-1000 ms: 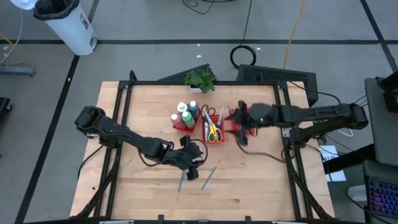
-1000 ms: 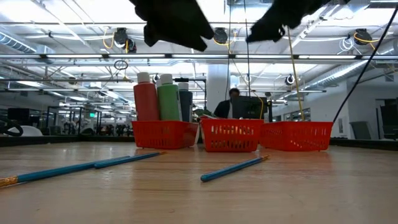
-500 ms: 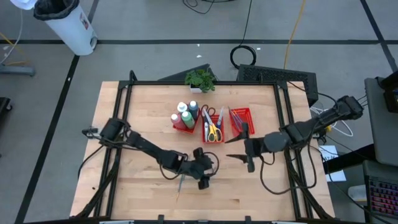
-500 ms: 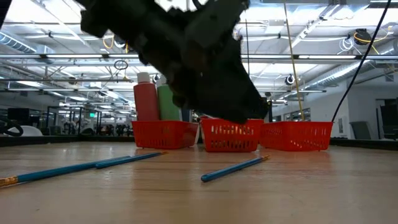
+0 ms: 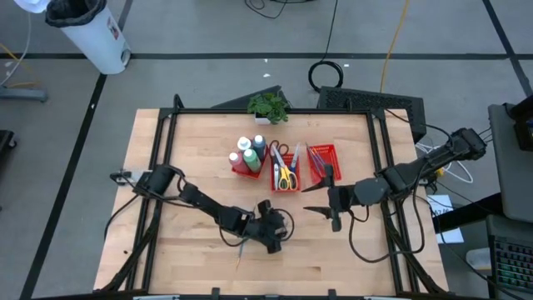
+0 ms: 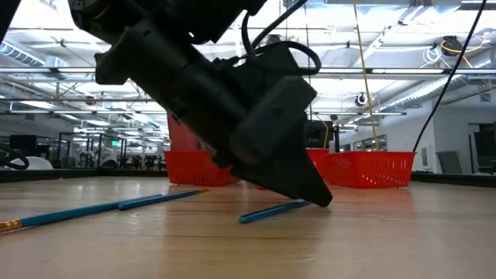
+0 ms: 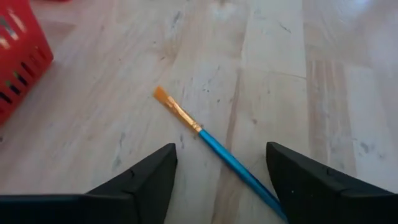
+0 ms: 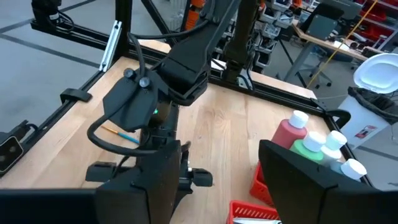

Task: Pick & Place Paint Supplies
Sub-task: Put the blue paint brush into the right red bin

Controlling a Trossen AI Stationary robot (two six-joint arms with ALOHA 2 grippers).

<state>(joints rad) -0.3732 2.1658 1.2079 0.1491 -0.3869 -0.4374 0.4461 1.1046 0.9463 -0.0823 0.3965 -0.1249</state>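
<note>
On the left, the left gripper [image 5: 273,242] is down low over the front middle of the bench [image 5: 350,250], and the low view shows its tip [image 6: 314,194] almost at the wood. Its jaws stand wide open, one to each side of a blue-handled brush [image 7: 211,146] with an orange tip, and they grip nothing; the brush lies flat on the boards between them. From the low camera this brush [image 6: 271,210] lies just under the gripper's tip. A second brush [image 6: 101,208] lies flat farther to the left in that view, well apart from the first.

Behind them, at the middle of the bench, sit three separate red mesh baskets. The left basket holds the paint bottles [image 5: 247,154], standing upright with white caps; the right wrist view shows them [image 8: 314,146] as a red one, a green one and more behind. The middle basket holds scissors [image 5: 285,175] with yellow handles and others beside them. The right basket holds thin items too small to tell. A small potted plant [image 5: 267,107] stands at the back edge of the bench.

On the right, the right gripper [image 5: 331,202] hangs above the bench just in front of the right basket. Its jaws are apart and hold nothing.
</note>
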